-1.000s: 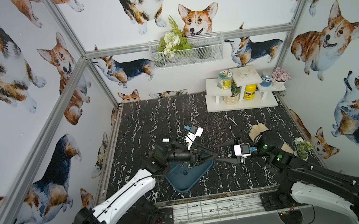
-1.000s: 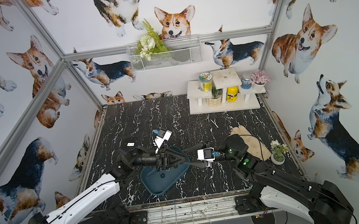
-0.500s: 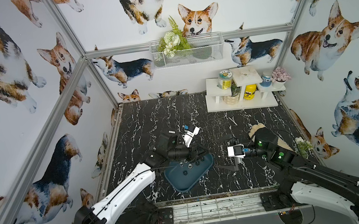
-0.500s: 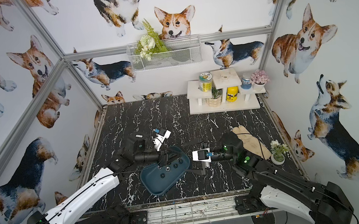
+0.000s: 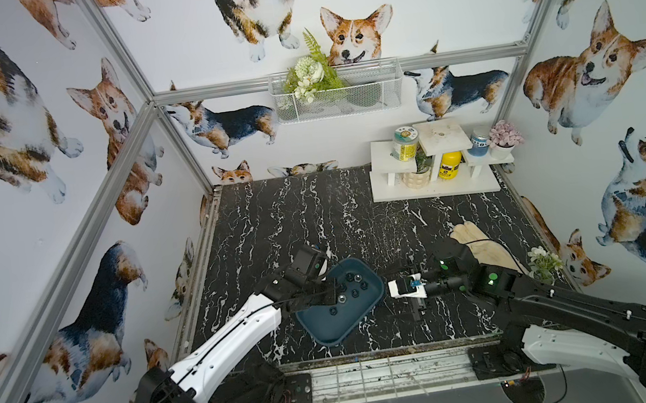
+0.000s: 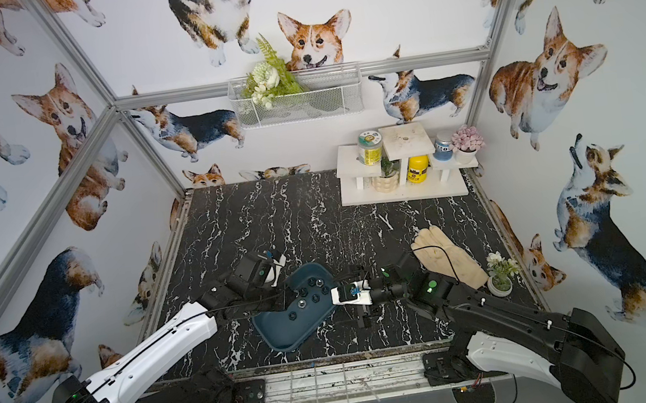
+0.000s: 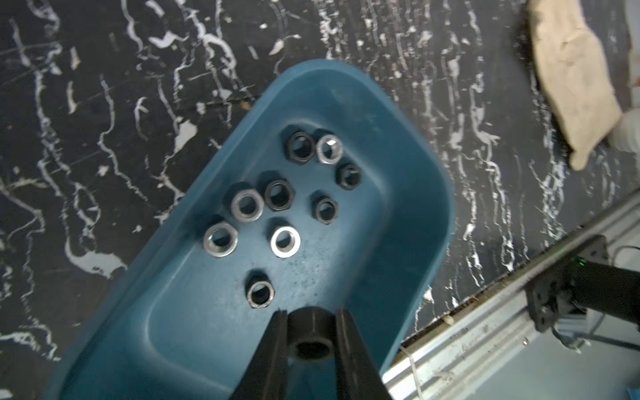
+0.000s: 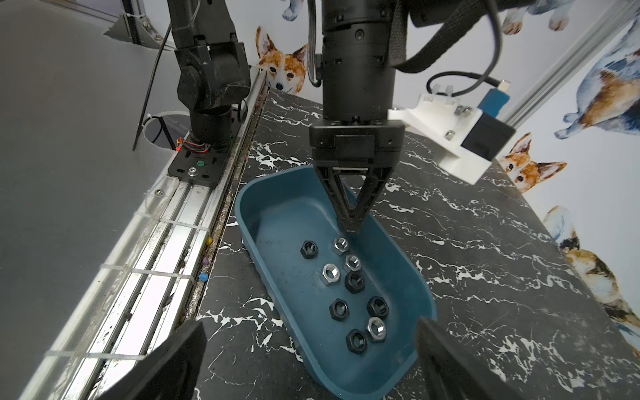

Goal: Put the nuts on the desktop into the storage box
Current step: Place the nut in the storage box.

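The teal storage box (image 5: 328, 329) (image 6: 283, 335) lies on the black veined desktop (image 5: 315, 220), near its front edge. Several nuts (image 7: 284, 241) (image 8: 353, 282), silver and black, lie inside it. My left gripper (image 7: 310, 313) (image 8: 351, 227) hangs over the box's far-left part, shut on a black nut (image 7: 310, 332) held between its fingers. My right gripper (image 8: 308, 363) (image 5: 409, 289) stands just right of the box, jaws spread wide with nothing between them; only its dark fingertips (image 8: 173, 360) show in the right wrist view.
A beige glove (image 5: 482, 250) lies behind the right arm, a small potted plant (image 5: 545, 267) right of it. The white stepped shelf (image 5: 437, 190) with jars stands back right. A metal rail (image 5: 376, 372) runs along the front edge.
My right gripper's jaws have opened wide and its wrist has shifted beside the box. The left gripper, still shut, has drawn back a little to the left over the box.
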`<action>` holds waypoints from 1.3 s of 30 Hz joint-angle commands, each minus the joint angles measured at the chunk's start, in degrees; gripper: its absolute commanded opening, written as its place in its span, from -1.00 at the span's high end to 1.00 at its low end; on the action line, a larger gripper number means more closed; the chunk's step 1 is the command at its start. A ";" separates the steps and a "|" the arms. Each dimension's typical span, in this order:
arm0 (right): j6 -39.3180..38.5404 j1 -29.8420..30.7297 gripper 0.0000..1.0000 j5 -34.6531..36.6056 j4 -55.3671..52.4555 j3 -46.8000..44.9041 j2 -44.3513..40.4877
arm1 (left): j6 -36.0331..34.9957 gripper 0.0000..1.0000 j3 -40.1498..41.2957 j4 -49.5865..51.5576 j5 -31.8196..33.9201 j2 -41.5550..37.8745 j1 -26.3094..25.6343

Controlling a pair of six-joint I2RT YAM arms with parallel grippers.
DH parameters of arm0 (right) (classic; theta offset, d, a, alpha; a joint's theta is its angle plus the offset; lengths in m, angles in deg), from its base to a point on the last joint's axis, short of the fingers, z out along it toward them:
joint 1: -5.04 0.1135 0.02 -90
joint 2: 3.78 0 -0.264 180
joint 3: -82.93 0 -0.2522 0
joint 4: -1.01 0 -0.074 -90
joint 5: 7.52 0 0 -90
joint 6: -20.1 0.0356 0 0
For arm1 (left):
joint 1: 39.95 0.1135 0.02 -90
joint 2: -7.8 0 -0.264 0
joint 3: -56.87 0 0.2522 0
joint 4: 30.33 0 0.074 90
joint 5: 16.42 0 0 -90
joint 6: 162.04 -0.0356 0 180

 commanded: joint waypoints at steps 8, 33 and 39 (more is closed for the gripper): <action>2.07 0.26 -1.00 7.13 2.52 -1.04 -0.01 | 12.40 0.84 4.11 1.00 5.61 5.17 2.37; 38.60 0.29 -1.00 41.06 -0.64 11.13 13.82 | 12.85 0.38 -1.26 2.23 8.58 15.74 2.28; 40.77 0.28 -1.00 37.92 -0.25 11.82 15.95 | 13.51 0.36 -0.37 3.25 10.18 15.39 2.34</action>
